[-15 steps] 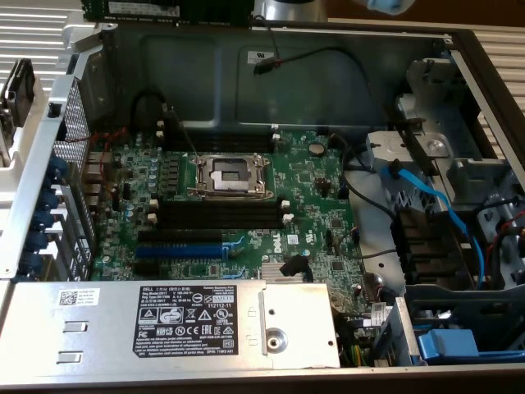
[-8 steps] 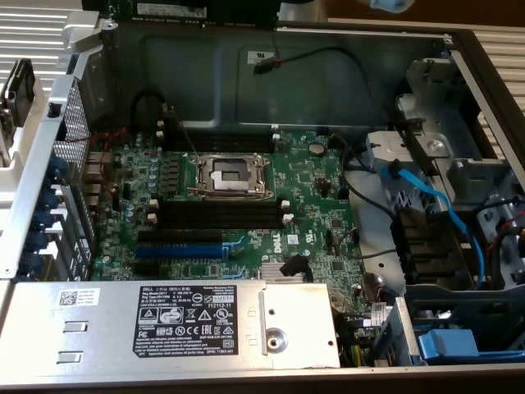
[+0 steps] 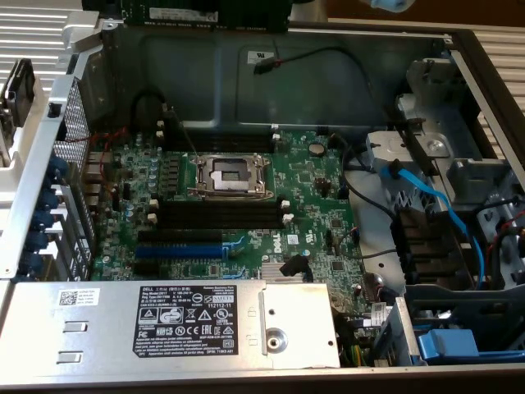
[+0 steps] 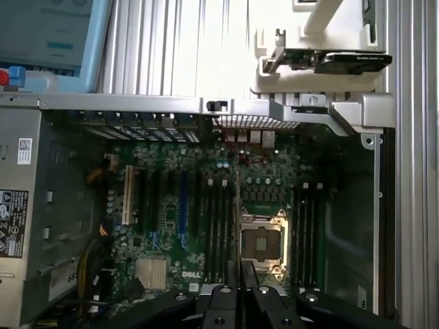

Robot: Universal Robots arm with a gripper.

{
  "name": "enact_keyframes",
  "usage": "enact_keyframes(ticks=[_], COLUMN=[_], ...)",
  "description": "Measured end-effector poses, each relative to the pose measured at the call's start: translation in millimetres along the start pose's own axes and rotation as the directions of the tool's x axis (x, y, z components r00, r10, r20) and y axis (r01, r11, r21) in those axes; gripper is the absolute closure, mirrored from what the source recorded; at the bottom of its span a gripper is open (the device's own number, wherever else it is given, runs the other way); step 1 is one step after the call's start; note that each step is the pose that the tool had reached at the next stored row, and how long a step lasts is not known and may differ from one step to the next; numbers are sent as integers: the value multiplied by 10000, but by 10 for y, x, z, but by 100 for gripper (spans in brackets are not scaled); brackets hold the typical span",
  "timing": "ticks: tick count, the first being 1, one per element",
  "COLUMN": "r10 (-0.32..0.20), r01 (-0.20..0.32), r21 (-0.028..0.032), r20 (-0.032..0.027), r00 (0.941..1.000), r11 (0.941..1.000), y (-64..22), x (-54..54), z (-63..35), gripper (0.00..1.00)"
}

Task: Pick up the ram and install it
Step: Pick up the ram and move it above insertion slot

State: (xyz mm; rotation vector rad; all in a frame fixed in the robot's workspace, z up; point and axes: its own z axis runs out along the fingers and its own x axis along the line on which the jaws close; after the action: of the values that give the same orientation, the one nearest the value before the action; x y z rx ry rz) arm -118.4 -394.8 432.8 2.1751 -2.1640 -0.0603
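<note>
The ram (image 3: pixel 205 18), a dark green stick with black chips and white print, hangs lengthwise above the case's back wall at the top edge of the exterior view. In the wrist view my gripper (image 4: pixel 240 279) is shut on its thin dark edge, high over the motherboard (image 4: pixel 206 226). The black memory slots (image 3: pixel 217 215) with white end clips lie empty just below the CPU socket (image 3: pixel 228 174). A second bank of slots (image 3: pixel 217 131) lies on the socket's far side. From the wrist, the slots (image 4: pixel 216 226) run beside the socket (image 4: pixel 263 241).
A blue expansion slot (image 3: pixel 180 250) lies in front of the memory slots. The grey power supply (image 3: pixel 164 324) fills the front. A drive cage with blue cables (image 3: pixel 426 205) takes the exterior view's right. The metal case walls (image 3: pixel 246 74) ring the board.
</note>
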Motion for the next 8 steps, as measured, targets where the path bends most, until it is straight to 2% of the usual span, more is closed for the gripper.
enact_keyframes(ticks=[4,8], r10=[391,634], r01=[-391,-636], r21=[34,94], r20=[95,143], r00=[9992,9979], r11=[9992,9979], y=[-1,-13], x=[-1,-1], z=[12,26], gripper=[87,87])
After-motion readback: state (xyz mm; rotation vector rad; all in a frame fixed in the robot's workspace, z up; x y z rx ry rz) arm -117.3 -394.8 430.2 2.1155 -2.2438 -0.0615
